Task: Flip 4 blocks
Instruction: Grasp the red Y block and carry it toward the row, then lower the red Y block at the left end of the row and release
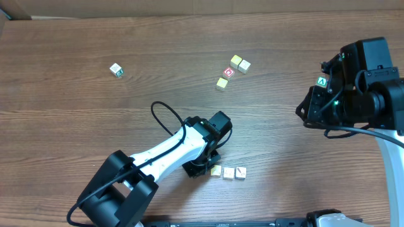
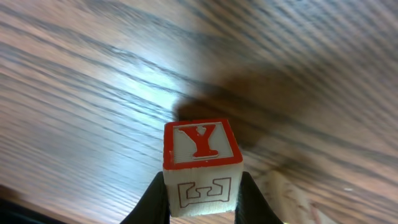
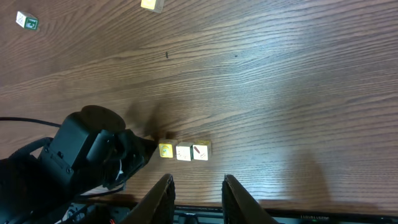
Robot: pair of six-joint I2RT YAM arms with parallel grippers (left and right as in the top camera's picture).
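my left fingers [image 2: 151,202] are closed on a small wooden block [image 2: 202,163]. they pinch its two opposite cream sides, so the red letter y faces sideways and a side with a red outline faces the wrist camera. gripping the sides leaves the top and front free, which i judge suits turning it over. i cannot tell whether it rests on the table [image 1: 76,126] or hangs just above it. from overhead this block is hidden under my left wrist, which sits at the left end of a row of three blocks [image 1: 228,172] lined up side by side near the table's front edge. my right fingers [image 3: 163,198] are parted with nothing between them, raised off to the right, out of the way. for room to move, bare wood lies to the right of the row and beyond it, up to a loose cluster of four cubes [image 1: 228,72] well apart. a lone green-marked cube [image 1: 116,70] sits far left. the tight spots are the row's nearest block, just beside my grip, and the front edge close by.
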